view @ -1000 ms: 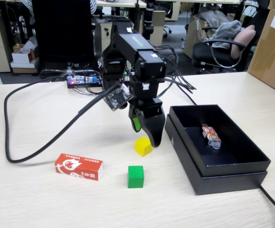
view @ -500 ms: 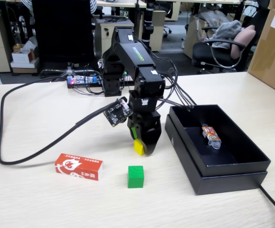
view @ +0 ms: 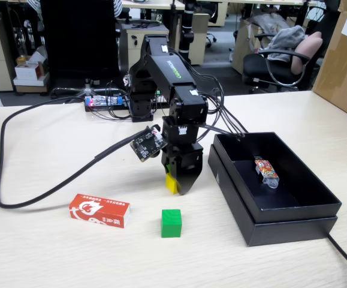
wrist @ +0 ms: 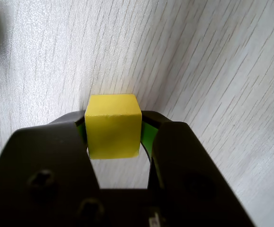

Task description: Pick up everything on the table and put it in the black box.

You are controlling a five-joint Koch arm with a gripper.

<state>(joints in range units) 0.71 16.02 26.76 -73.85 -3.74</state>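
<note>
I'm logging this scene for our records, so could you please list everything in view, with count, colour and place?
small yellow cube: one, yellow, clamped between the gripper's jaws.
small green cube: one, green, on the table in front of the arm.
red-and-white rectangular carton: one, left of the green cube in the fixed view.
shallow matte black box: one, black, right side of the table.
orange-printed packet: one, inside the box.
light wood-grain table: one, beige.
black cable: one, looping at left.
gripper: one, black, shut on the cube.
</note>
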